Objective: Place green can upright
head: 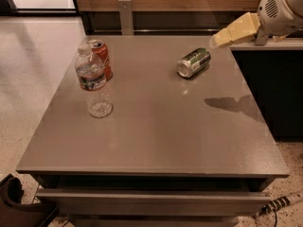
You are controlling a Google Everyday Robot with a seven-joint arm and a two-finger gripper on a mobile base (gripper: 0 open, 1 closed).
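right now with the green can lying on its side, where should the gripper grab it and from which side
I'd grip the green can around the middle of its round body, coming down from above and closing across its width. It lies on its side on the table, long axis running back-right to front-left, with bare surface on both flanks. The gripper hangs just past its far end.
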